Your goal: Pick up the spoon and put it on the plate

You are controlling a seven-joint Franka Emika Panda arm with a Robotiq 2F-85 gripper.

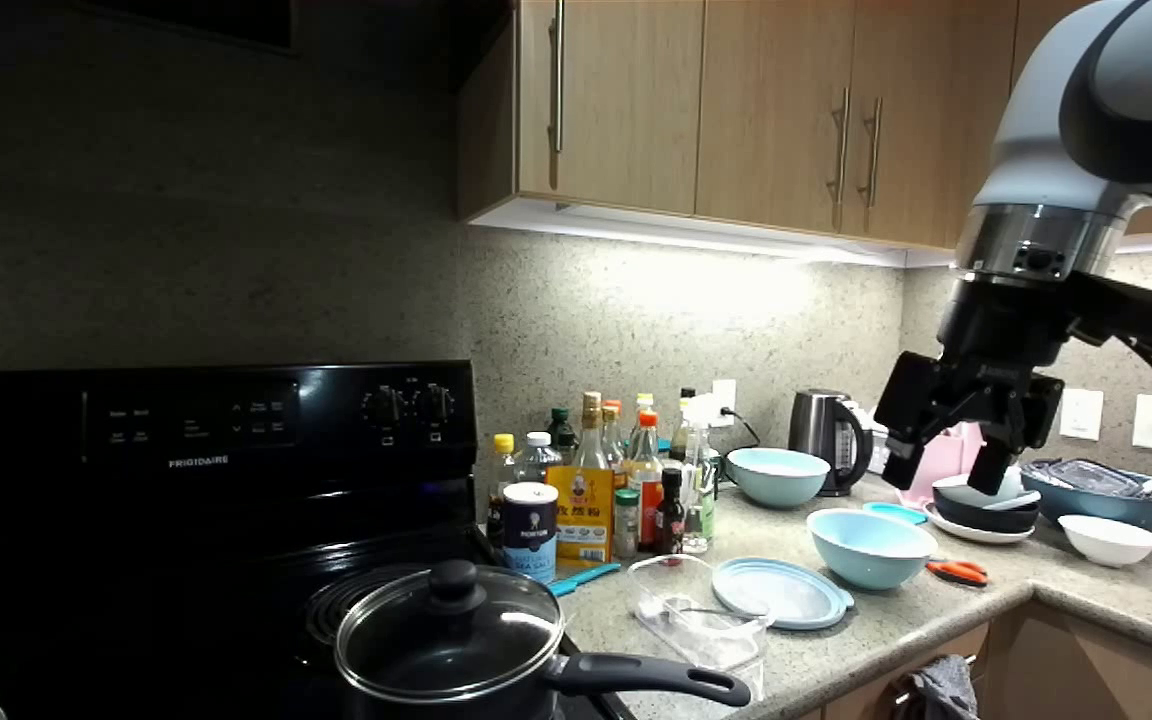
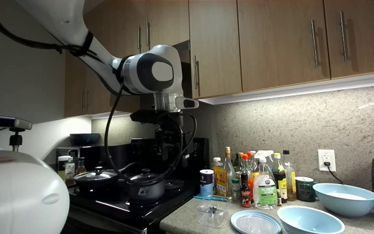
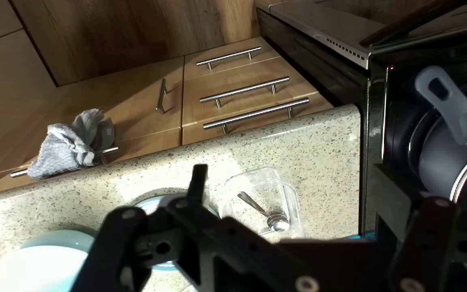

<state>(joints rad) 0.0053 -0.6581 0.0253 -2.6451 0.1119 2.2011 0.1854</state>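
A metal spoon (image 3: 253, 203) lies in a clear plastic container (image 3: 293, 202) on the counter. Its handle also shows in an exterior view (image 1: 721, 612), and it is small in an exterior view (image 2: 212, 210). The pale blue-white plate (image 1: 781, 592) lies flat beside the container; it also shows in an exterior view (image 2: 255, 223). In the wrist view the plate (image 3: 151, 203) is mostly hidden behind a finger. My gripper (image 3: 296, 190) is open and empty, high above the counter, with the spoon and container seen between its fingers. It shows in both exterior views (image 1: 946, 475) (image 2: 175, 156).
A light-blue bowl (image 1: 871, 548) stands next to the plate, another bowl (image 1: 778, 476) behind it. Bottles (image 1: 646, 480) and a salt can (image 1: 530, 530) line the wall. A lidded pot (image 1: 451, 640) on the stove has its handle (image 1: 651, 677) reaching toward the container. Orange-handled scissors (image 1: 958, 572) lie nearby.
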